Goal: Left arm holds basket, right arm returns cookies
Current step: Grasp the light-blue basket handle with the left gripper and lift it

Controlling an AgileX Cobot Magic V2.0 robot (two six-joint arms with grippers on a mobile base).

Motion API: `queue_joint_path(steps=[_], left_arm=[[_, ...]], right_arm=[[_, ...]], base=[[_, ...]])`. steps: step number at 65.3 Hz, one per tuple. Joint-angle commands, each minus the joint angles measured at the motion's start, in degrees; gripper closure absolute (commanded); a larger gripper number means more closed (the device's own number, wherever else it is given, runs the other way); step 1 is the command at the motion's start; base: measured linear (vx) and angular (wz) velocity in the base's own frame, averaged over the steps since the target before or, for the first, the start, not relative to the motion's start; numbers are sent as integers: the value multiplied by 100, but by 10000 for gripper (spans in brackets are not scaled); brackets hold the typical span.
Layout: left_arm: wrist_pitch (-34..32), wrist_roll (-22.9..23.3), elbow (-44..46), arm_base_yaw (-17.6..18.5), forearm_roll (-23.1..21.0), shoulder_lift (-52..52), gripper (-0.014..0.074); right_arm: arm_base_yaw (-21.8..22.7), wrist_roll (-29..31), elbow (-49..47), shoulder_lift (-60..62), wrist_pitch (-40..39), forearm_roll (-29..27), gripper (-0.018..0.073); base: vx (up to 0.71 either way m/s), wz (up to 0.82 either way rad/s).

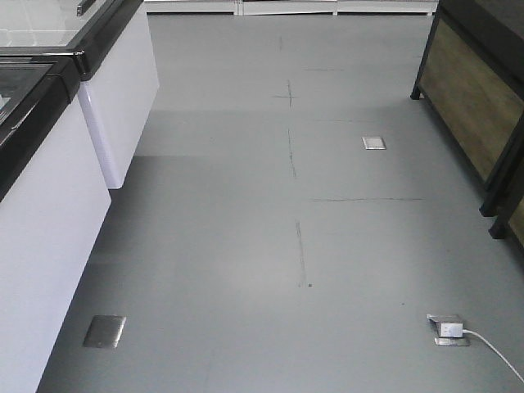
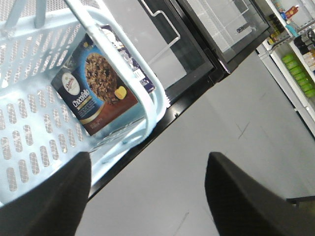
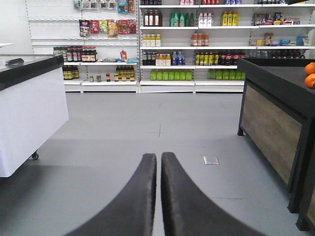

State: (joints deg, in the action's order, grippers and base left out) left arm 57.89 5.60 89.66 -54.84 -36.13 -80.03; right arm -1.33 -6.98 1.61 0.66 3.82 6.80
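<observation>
In the left wrist view a light blue plastic basket [image 2: 29, 123] fills the upper left, resting by the black edge of a glass-topped freezer [image 2: 187, 39]. A dark blue Chocofello cookie box [image 2: 96, 83] lies inside it, partly behind the basket's handle. My left gripper [image 2: 147, 191] is open and empty, its jaws wide apart just below and right of the basket, not touching it. My right gripper [image 3: 159, 162] is shut with nothing in it and points down the aisle at the store shelves [image 3: 197, 44]. Neither gripper shows in the front view.
White chest freezers [image 1: 49, 164] line the left of the aisle. A wood-panelled black stand [image 1: 475, 90] is on the right, with oranges [image 3: 310, 73] on top. A floor socket with a white cable [image 1: 449, 329] lies at the front right of the grey floor.
</observation>
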Motion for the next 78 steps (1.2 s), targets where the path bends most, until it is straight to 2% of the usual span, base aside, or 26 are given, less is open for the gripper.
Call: queue_joint_path(steps=[1, 11, 17, 32, 40, 60, 71, 78], left_arm=[[-261, -30, 219, -130, -350, -63, 117], [-326, -308, 262, -236, -788, -473, 117], [-430, -600, 275, -236, -1265, -732, 117], [-906, -999, 275, -236, -2182, -1133, 117], [-1064, -1385, 275, -236, -2851, -1341, 117], [-1074, -1998, 268, -236, -4601, -1889, 117], [-1050, -2144, 268, -229, -5256, -2088, 120], [-745, -2240, 268, -229, -5718, -2272, 146]], right_arm=[[3, 56, 102, 70, -431, 36, 565], [3, 56, 102, 70, -431, 36, 565], [3, 56, 102, 70, -431, 36, 565], [3, 56, 102, 70, -431, 36, 565], [3, 56, 102, 70, -431, 36, 565], [3, 56, 102, 70, -431, 36, 565], [3, 56, 102, 70, -431, 36, 565], [3, 56, 102, 70, -431, 36, 565]], base=[[0, 0], [0, 0], [0, 0], [0, 0], [0, 0], [0, 0], [0, 0], [0, 0]])
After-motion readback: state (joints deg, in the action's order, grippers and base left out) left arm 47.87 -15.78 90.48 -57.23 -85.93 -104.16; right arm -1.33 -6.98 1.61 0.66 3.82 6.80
